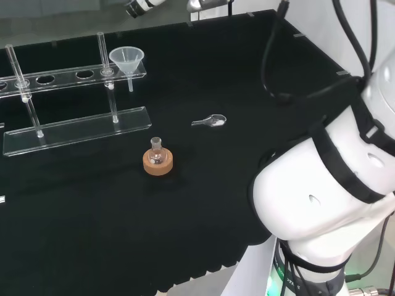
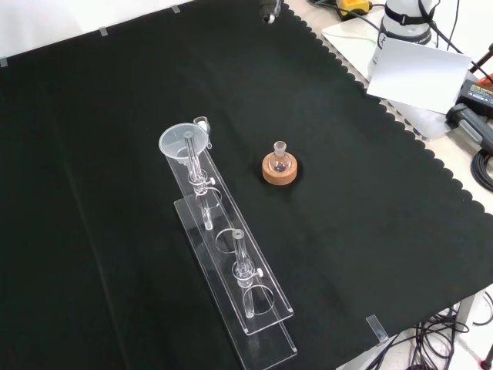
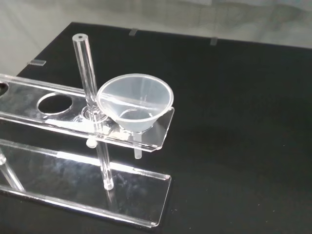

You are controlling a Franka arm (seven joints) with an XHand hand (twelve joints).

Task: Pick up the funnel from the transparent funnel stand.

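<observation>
Black cloth (image 1: 203,203) covers my bench; the clear funnel (image 3: 135,103) sits in the end hole of the transparent funnel stand (image 3: 58,109), at ten o'clock in the head view. A small flask on a cork ring (image 1: 157,162) stands near centre. Whether the hand's fingers are spread or closed, I cannot tell.

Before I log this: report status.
Hand state unclear. Funnel seated in end hole of clear stand. Stand post close beside it.

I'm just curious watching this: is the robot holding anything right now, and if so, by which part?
Nothing appears held. The funnel sits untouched in the end hole of the clear stand.
</observation>
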